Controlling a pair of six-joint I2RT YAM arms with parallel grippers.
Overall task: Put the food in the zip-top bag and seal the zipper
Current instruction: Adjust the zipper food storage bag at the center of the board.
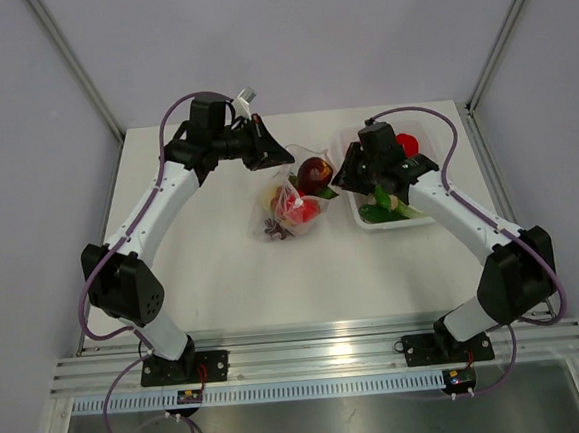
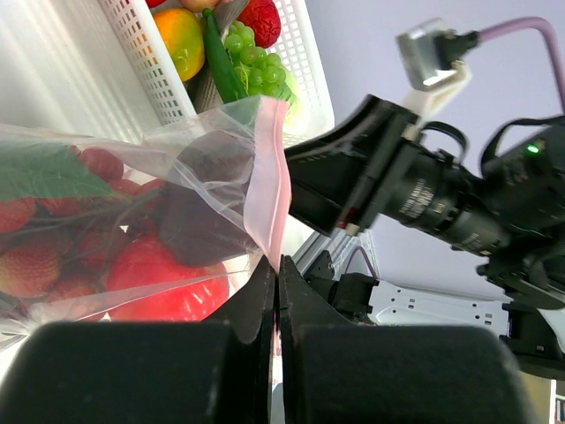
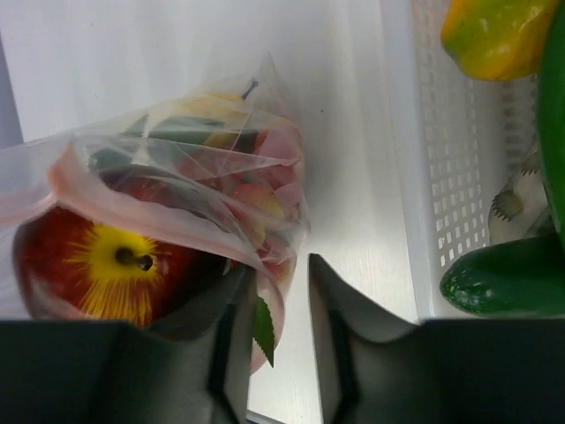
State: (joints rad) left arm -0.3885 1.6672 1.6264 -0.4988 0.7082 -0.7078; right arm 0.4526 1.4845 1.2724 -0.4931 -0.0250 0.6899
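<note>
The clear zip-top bag (image 1: 291,204) lies mid-table, holding a red apple (image 1: 314,172), strawberries and other food. My left gripper (image 1: 283,157) is shut on the pinkish zipper strip (image 2: 269,177) at the bag's mouth and holds that edge up; the bag (image 2: 106,221) shows red food inside. My right gripper (image 1: 340,179) is at the bag's right side, between bag and basket. In the right wrist view it (image 3: 281,283) is open, the bag's rim and a green leaf (image 3: 263,331) against its left finger. The apple (image 3: 106,261) sits behind the zipper (image 3: 115,199).
A white mesh basket (image 1: 425,218) stands right of the bag with more food: a green cucumber (image 3: 503,278), a yellow-green fruit (image 3: 494,35), green grapes (image 2: 252,66), an orange-yellow fruit (image 2: 181,40). Frame posts rise at the back corners.
</note>
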